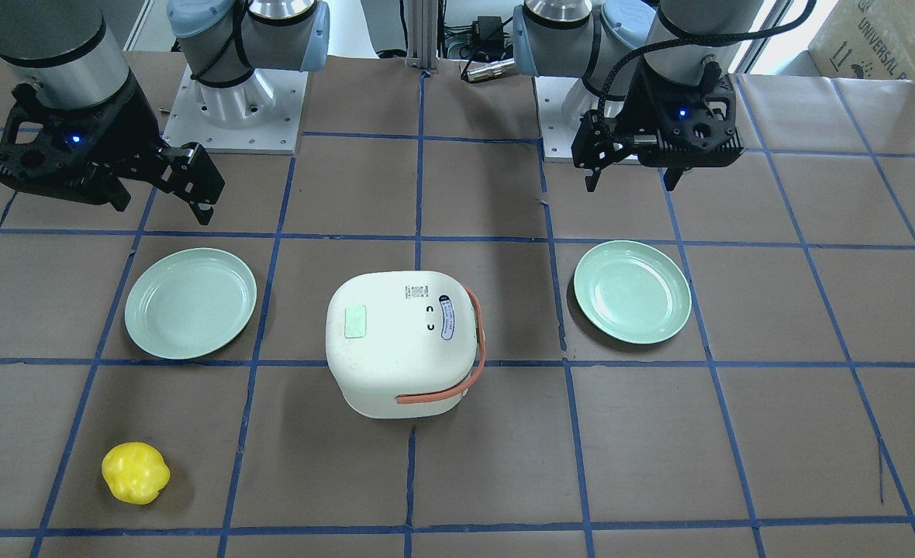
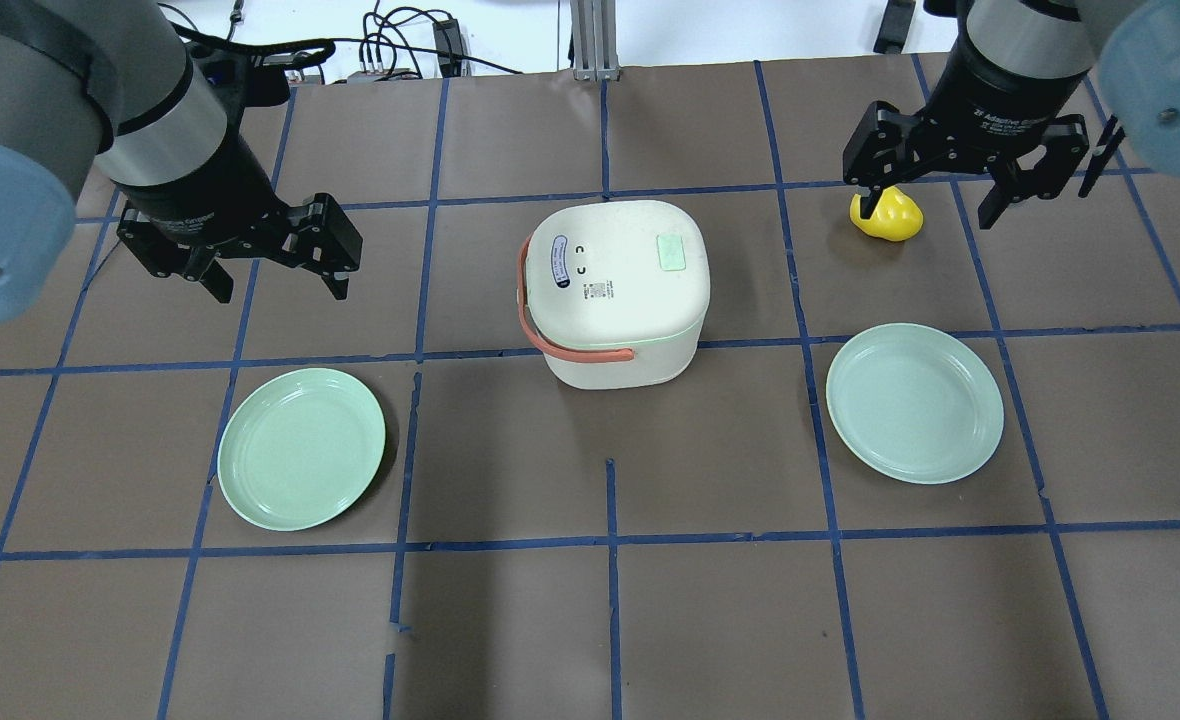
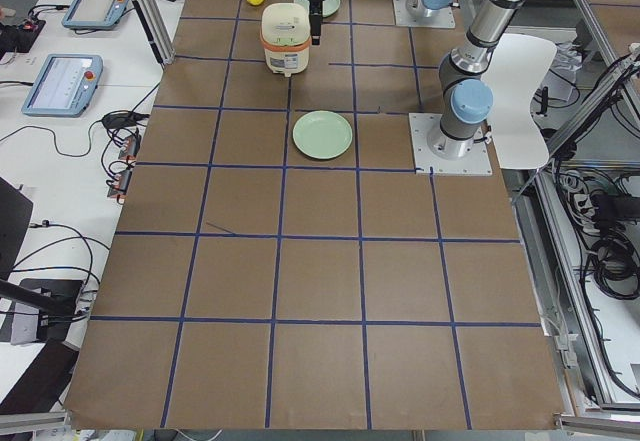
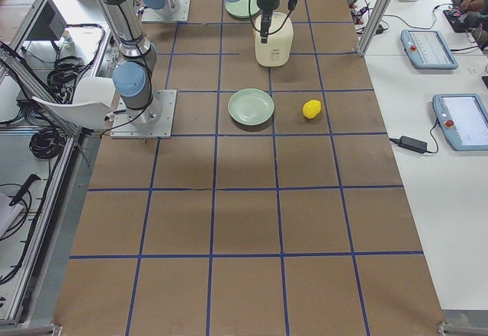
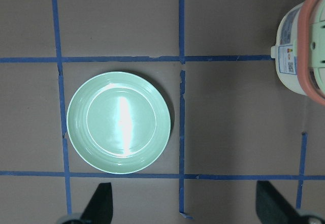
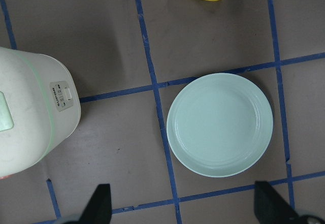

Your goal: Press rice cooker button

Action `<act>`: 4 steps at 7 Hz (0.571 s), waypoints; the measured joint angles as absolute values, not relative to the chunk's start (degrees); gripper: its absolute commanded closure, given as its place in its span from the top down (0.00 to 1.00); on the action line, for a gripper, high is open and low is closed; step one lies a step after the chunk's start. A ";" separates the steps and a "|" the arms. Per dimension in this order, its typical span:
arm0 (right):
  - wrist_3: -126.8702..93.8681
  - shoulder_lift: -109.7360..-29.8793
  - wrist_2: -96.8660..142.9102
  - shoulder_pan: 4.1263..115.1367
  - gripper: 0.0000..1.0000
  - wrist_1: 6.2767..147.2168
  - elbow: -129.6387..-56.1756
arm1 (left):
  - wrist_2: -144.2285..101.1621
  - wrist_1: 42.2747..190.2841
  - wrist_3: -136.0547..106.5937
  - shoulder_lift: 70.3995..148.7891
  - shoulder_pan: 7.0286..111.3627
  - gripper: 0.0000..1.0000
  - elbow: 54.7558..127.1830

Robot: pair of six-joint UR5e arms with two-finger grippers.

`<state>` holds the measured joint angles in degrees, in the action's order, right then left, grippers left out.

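The white rice cooker (image 1: 403,341) stands at the table's middle with its lid shut and its orange-red strap handle (image 1: 477,349) lying over one side. A pale green square button (image 2: 672,252) sits on the lid. A small switch panel (image 6: 62,96) shows on its side wall. My left gripper (image 2: 280,290) hovers open and empty to the cooker's left, above a plate. My right gripper (image 2: 925,215) hovers open and empty to the cooker's right, over another plate. Neither touches the cooker.
A mint-green plate (image 2: 302,448) lies under the left gripper and another mint-green plate (image 2: 915,402) lies on the right side. A yellow lumpy object (image 2: 887,217) lies beyond the right plate. The table is brown with blue tape lines.
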<state>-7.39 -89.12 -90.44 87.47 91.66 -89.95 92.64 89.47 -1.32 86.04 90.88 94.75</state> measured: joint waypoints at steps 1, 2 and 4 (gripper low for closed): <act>-7.40 -89.12 -90.39 87.38 1.00 91.82 -89.90 | 92.64 89.47 -1.32 86.04 90.88 1.00 94.75; -7.44 -89.11 -90.26 87.33 1.00 92.44 -89.88 | 92.64 89.47 -1.32 86.05 90.88 1.00 94.75; -7.50 -89.10 -89.90 87.28 1.00 93.66 -89.90 | 92.64 89.47 -1.32 86.03 90.88 1.00 94.74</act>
<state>-7.50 -89.10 -89.90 87.28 93.66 -89.90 92.64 89.47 -1.32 86.03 90.88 94.74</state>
